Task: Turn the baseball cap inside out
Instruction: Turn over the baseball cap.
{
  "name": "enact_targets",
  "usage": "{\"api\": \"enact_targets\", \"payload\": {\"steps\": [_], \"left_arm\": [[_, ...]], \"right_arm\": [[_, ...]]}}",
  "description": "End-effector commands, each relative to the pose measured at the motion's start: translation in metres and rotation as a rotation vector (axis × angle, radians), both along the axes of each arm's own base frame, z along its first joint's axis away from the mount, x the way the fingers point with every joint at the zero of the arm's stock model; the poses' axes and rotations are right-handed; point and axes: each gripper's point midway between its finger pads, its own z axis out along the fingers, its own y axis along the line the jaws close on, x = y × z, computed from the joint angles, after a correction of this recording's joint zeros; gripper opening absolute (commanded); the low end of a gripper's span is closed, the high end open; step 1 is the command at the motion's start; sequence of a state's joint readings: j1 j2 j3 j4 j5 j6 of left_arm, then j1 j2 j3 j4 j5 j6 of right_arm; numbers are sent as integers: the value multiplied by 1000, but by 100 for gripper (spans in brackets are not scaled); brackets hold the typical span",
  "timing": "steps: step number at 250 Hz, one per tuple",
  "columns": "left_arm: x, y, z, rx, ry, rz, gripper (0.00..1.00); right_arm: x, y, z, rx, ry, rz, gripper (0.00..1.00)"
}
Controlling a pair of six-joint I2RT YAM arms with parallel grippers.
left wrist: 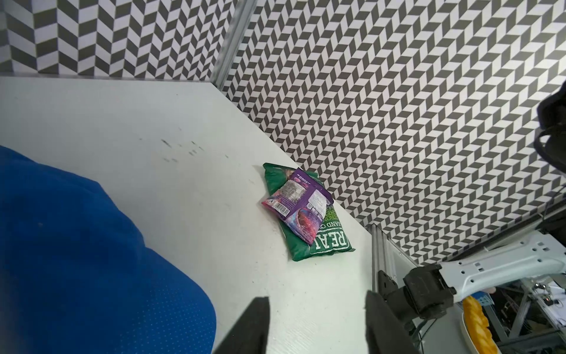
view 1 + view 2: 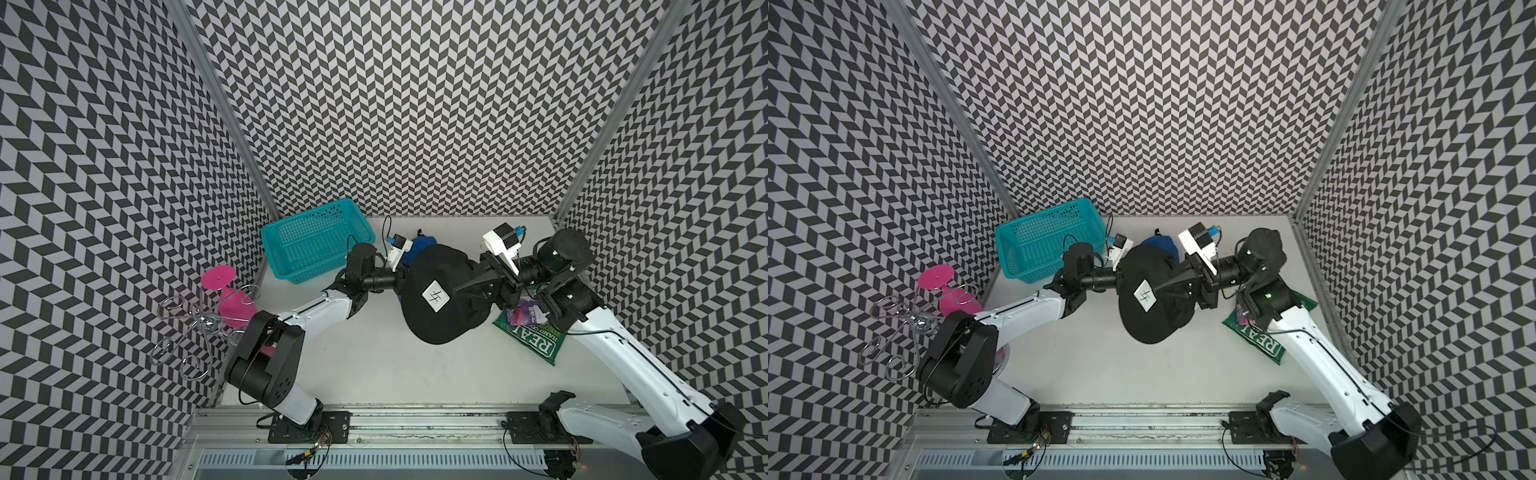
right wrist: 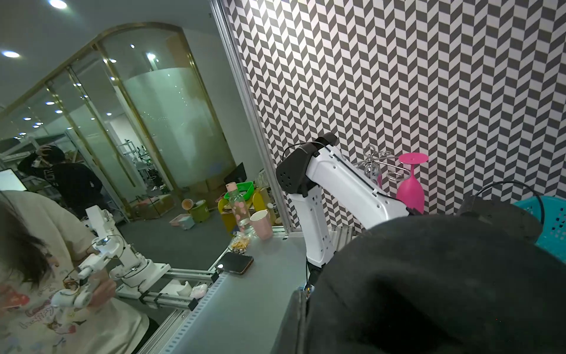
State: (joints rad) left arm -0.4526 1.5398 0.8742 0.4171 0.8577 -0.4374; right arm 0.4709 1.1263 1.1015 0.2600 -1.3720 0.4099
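Observation:
The black baseball cap (image 2: 440, 328) with a white label (image 2: 435, 296) hangs above the table's middle in both top views (image 2: 1154, 320). My right gripper (image 2: 463, 286) reaches in from the right and is shut on the cap's fabric. In the right wrist view one finger (image 3: 295, 309) presses against the black cloth (image 3: 444, 291). My left gripper (image 1: 317, 298) is open with only bare table between its jaws. In the top views its fingers are hidden behind the cap's left edge. Blue dotted fabric (image 1: 76, 251) lies beside it, also behind the cap (image 2: 422, 243).
A teal basket (image 2: 316, 239) stands at the back left. A wire rack (image 2: 195, 328) with a pink glass (image 2: 232, 303) is at the left wall. A green snack bag (image 2: 536, 336) with a purple packet (image 1: 298, 208) on it lies under the right arm.

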Motion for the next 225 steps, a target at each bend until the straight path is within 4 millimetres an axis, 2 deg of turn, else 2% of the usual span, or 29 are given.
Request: {"api": "enact_targets", "payload": {"steps": [1,40,57,68,84,108,124,151,189,225], "left_arm": [[21,39,33,-10,-108,235,59],[26,98,42,138,-196,505,69],[21,114,52,196,-250,570,71],[14,117,64,201,-293,568,72],[-3,108,87,161,-365,485,72],[-39,79,120,48,-457,263,73],[-59,58,134,-14,-473,138,74],[-81,26,148,-96,-457,-23,80],[-96,-7,161,-170,-470,-129,83],[-98,-22,162,-200,-455,-192,83]], "right_arm": [[15,2,-5,17,-2,-76,0],[40,-1,-19,12,27,-183,0],[50,-3,-25,8,38,-218,0],[57,-3,-29,3,48,-238,0],[64,-4,-33,-2,66,-259,0],[73,-3,-34,1,87,-280,0],[74,-2,-33,7,99,-278,0],[76,-1,-31,9,112,-274,0],[74,-2,-30,4,122,-272,1],[73,-3,-30,1,133,-274,2]]}}
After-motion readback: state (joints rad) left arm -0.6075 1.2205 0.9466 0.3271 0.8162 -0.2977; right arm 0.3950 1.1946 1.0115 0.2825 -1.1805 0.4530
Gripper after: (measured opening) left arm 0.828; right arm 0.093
